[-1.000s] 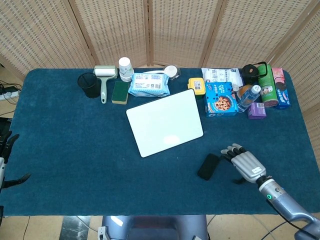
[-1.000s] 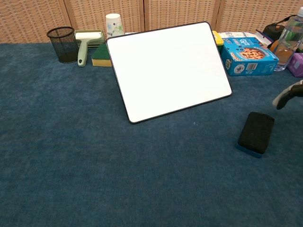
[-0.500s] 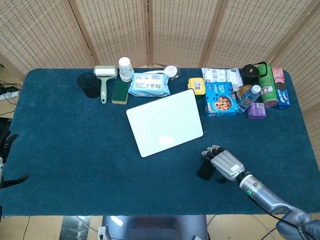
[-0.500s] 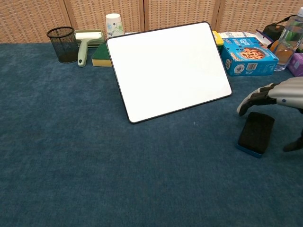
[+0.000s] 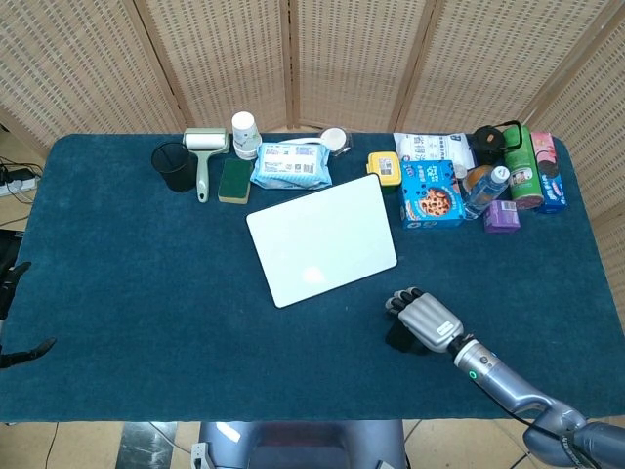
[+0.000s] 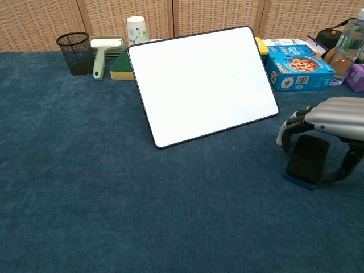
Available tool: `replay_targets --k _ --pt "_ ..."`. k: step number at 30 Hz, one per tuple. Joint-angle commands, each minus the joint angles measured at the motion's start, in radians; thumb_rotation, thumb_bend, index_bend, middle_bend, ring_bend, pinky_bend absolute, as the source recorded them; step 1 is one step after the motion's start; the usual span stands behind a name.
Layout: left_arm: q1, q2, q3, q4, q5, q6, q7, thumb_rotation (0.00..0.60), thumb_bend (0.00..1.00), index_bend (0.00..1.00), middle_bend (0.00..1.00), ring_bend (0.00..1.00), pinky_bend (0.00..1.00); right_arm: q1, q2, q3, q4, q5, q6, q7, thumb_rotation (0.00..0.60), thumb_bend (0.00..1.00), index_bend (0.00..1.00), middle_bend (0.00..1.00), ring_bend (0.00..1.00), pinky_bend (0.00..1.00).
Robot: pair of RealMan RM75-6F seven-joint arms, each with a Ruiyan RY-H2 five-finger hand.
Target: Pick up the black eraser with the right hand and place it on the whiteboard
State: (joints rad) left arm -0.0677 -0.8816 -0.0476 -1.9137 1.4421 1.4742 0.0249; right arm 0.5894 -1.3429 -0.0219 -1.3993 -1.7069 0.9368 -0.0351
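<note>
The black eraser (image 6: 307,159) lies flat on the blue table cloth, right of the whiteboard (image 6: 202,82). My right hand (image 6: 333,116) hovers directly over it, fingers (image 6: 287,128) hanging down past its left edge and the thumb by its right edge. The hand straddles the eraser without a clear grip on it. In the head view the right hand (image 5: 425,320) covers most of the eraser (image 5: 395,339), just below the whiteboard (image 5: 320,239). My left hand (image 5: 12,313) shows only as dark spread fingertips at the left edge, holding nothing.
Along the back edge stand a mesh pen cup (image 5: 176,166), lint roller (image 5: 202,156), green sponge (image 5: 234,180), paper cup (image 5: 244,132), wipes pack (image 5: 291,164), cookie box (image 5: 431,193), water bottle (image 5: 486,191) and other packages.
My right hand has moved left from beside the eraser to directly above it and lowered its fingers around it. The eraser and whiteboard have not moved.
</note>
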Motion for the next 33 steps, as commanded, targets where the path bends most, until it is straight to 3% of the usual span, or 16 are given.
replay_targets --k 1,12,21,30,33 --pt "0.000 0.000 0.001 0.000 0.002 -0.001 0.002 0.600 0.11 0.00 0.00 0.00 0.03 -0.005 -0.020 -0.017 0.034 -0.025 0.038 0.023 0.600 0.13 0.41 0.33 0.27 0.30" --pt "0.001 -0.003 0.004 -0.002 0.004 -0.001 0.011 0.600 0.11 0.00 0.00 0.00 0.03 -0.012 -0.069 -0.047 0.118 -0.066 0.132 0.099 0.600 0.27 0.51 0.47 0.40 0.44" --pt "0.001 -0.001 0.002 -0.001 0.001 0.001 0.006 0.600 0.10 0.00 0.00 0.00 0.03 -0.023 -0.069 -0.043 0.137 -0.065 0.203 0.132 0.600 0.30 0.53 0.49 0.42 0.47" --pt "0.002 -0.001 0.003 -0.001 0.005 0.002 0.003 0.600 0.10 0.00 0.00 0.00 0.03 -0.034 -0.068 0.020 0.109 -0.006 0.268 0.134 0.600 0.31 0.54 0.49 0.42 0.47" --pt "0.002 0.000 0.003 -0.001 0.004 0.001 -0.001 0.600 0.10 0.00 0.00 0.00 0.03 -0.017 -0.093 0.082 0.112 0.047 0.272 0.124 0.600 0.31 0.54 0.49 0.42 0.47"
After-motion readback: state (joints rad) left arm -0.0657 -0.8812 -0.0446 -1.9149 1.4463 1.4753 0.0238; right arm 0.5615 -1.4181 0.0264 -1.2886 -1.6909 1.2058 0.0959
